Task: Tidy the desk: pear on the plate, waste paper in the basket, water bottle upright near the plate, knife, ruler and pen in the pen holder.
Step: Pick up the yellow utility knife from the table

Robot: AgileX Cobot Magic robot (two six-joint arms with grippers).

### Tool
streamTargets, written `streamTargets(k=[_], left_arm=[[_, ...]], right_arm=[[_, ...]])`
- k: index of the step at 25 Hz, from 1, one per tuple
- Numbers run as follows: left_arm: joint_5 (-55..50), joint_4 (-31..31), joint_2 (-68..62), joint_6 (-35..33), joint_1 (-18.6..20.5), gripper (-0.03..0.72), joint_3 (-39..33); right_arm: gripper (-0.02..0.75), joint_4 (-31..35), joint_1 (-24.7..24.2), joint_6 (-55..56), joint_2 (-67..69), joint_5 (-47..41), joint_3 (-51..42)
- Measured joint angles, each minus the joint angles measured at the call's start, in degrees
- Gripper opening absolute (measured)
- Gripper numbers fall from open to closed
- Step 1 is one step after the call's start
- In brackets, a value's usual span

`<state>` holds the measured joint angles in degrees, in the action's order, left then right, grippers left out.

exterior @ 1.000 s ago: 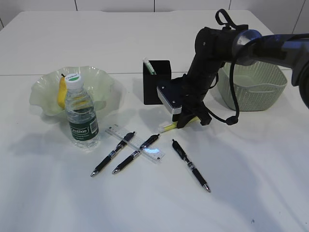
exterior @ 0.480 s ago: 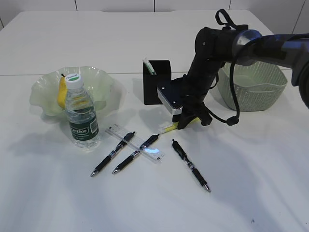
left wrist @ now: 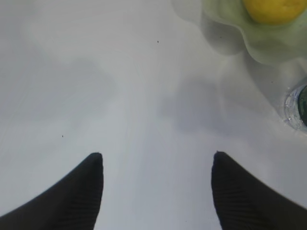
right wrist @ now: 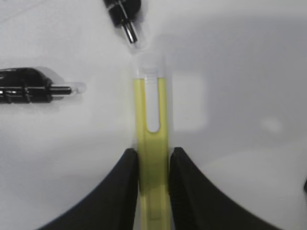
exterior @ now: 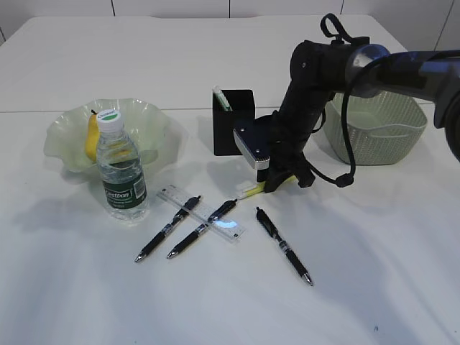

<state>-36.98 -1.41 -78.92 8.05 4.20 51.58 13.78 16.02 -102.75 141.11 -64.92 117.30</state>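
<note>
Water bottle (exterior: 121,175), standing at the desk's left side: dark green label carries white lettering, too small to read with certainty. Ruler (exterior: 200,213): fine printed graduations, no legible numerals. No other readable text.

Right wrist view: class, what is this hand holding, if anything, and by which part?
The right hand is shut on a slim yellow knife, gripping its yellow body partway along; the clear-tipped end sticks out ahead toward the pens.

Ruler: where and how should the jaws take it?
Grip the ruler at its bare upper-left end, coming from above with the jaws across its width. It lies flat on the table, and two black pens cross its middle, so that part is blocked.
</note>
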Motion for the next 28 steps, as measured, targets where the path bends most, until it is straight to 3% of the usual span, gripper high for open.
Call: streamTargets(k=[5,28], left_arm=[[0.0,0.0,0.0,0.0,0.0,0.5,0.0],[0.0,0.0,0.0,0.0,0.0,0.499,0.0]], right_arm=[[0.138,0.1,0.0,1.0,0.0,-0.2,0.0],[0.134,0.0,-0.1,15.8,-2.8,-1.4,-0.1]])
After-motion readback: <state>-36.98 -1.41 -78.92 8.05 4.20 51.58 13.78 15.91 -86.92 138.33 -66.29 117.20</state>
